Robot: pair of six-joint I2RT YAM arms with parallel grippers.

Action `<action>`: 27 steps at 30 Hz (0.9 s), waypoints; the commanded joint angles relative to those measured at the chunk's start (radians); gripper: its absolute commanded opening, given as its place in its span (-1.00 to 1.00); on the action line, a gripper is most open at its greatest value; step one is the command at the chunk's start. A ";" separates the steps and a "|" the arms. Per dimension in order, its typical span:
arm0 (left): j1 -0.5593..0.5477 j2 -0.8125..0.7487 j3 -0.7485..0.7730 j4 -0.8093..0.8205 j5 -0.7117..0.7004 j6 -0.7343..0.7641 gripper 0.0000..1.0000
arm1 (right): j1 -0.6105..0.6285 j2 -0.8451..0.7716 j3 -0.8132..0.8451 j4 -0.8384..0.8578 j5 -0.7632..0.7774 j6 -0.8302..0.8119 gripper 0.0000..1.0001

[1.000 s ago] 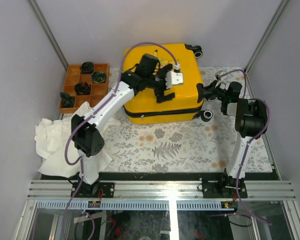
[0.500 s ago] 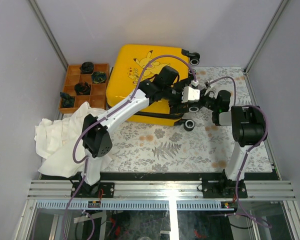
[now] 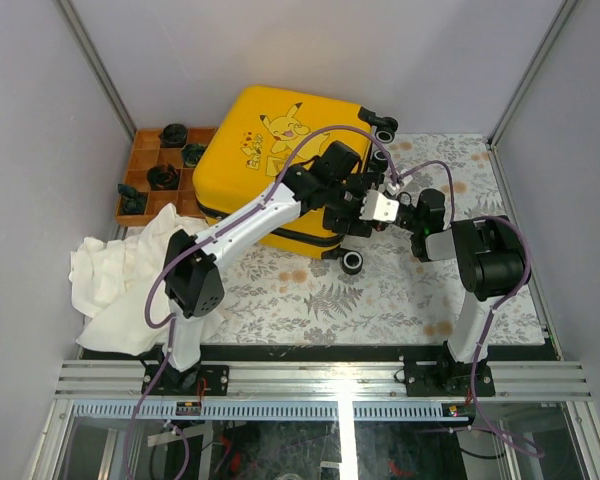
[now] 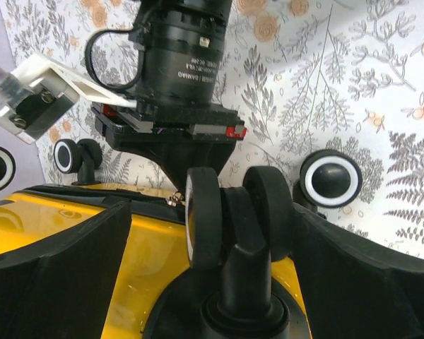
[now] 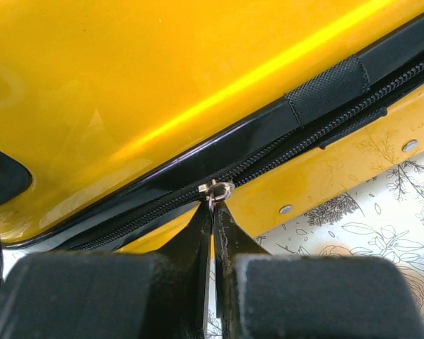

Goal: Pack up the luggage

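Observation:
The luggage is a yellow suitcase with a Pikachu print. It lies flat and closed at the back of the floral mat, turned at an angle. My left gripper is at its right wheeled end. In the left wrist view the left gripper is open, with a black double wheel between its fingers. My right gripper is right beside it. In the right wrist view the right gripper is shut on the silver zipper pull on the black zipper line of the luggage.
An orange compartment tray with dark items stands at the back left, against the suitcase. A white cloth lies at the left front. One suitcase wheel rests on the floral mat. Walls close in on three sides.
The suitcase has swung round and slid left. My left gripper moved from the top of the lid to the wheeled end. My right gripper followed leftward along the zipper side.

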 commanded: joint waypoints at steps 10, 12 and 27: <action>-0.012 0.046 0.071 -0.145 -0.092 0.118 0.13 | 0.010 -0.079 0.035 -0.015 0.028 -0.090 -1.00; -0.015 0.032 0.066 -0.182 -0.047 0.156 -0.15 | -0.007 -0.079 0.048 -0.027 0.042 -0.090 -1.00; -0.041 -0.105 -0.091 -0.484 0.004 0.406 -1.00 | -0.255 0.028 0.243 -0.121 0.155 -0.165 -1.00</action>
